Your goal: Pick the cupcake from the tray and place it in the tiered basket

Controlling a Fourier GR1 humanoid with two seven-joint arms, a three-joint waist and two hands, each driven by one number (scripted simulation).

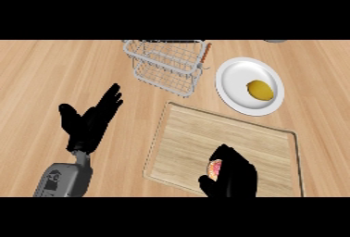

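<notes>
A wooden tray point(205, 134) lies on the counter at the lower right. Near its front edge my right hand point(232, 176) curls round the cupcake point(213, 169), of which only a pink and pale sliver shows at the hand's left side. The wire tiered basket point(167, 65) stands at the top centre, well beyond the tray. My left hand point(89, 120) rests open at the left, fingers up, away from the tray.
A white plate point(239, 74) with a yellow lemon point(260, 90) on it sits right of the basket, just past the tray's far corner. A small grey object point(276, 40) peeks in at the top right edge.
</notes>
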